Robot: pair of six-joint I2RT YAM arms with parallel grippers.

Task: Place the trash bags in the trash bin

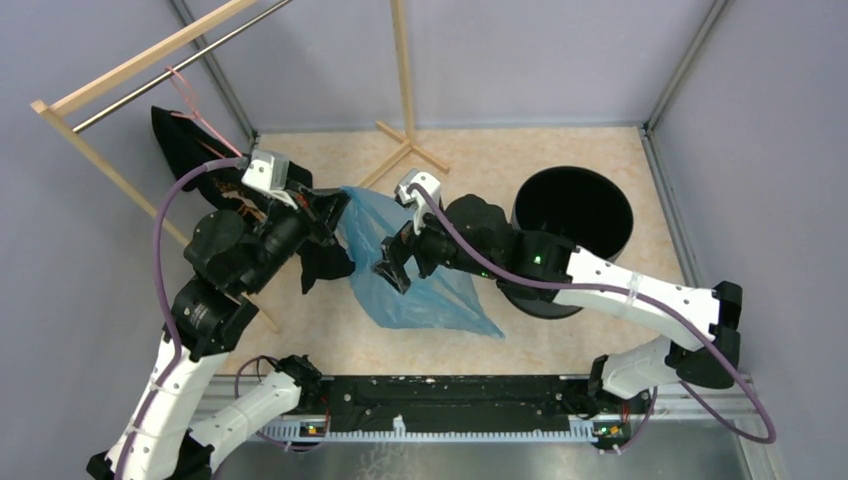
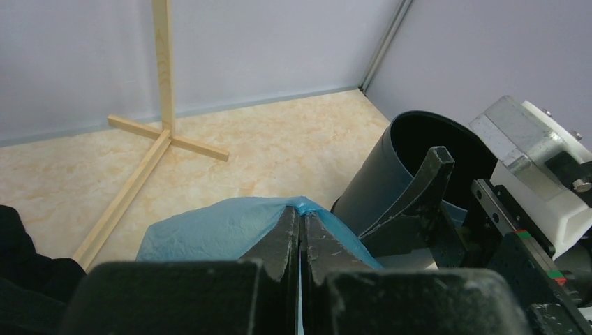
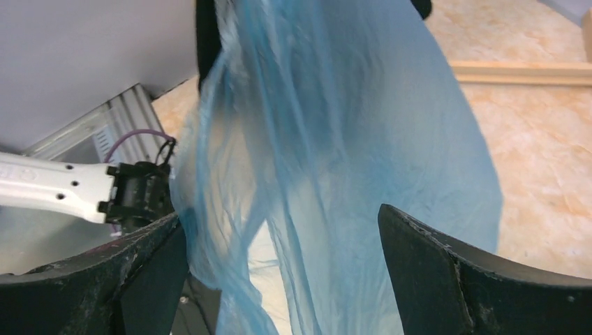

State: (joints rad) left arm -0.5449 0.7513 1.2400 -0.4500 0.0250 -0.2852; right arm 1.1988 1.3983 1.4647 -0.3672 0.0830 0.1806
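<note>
The light-blue trash bag [image 1: 440, 295] hangs in mid-table, pinched at its top edge by my left gripper [image 1: 335, 207], which is shut on it [image 2: 301, 209]. The film [image 2: 209, 234] drapes over both sides of the closed fingers. My right gripper [image 1: 392, 265] is open, its jaws spread wide around the hanging bag [image 3: 349, 139] without pinching it. The tall dark trash bin [image 1: 572, 235] stands upright at the right, behind my right arm; its open mouth also shows in the left wrist view [image 2: 412, 150].
A wooden clothes rack [image 1: 140, 60] with a black cloth garment [image 1: 185, 145] stands at back left. Its cross-shaped foot [image 1: 405, 150] lies on the beige floor behind the bag. Grey walls enclose the cell.
</note>
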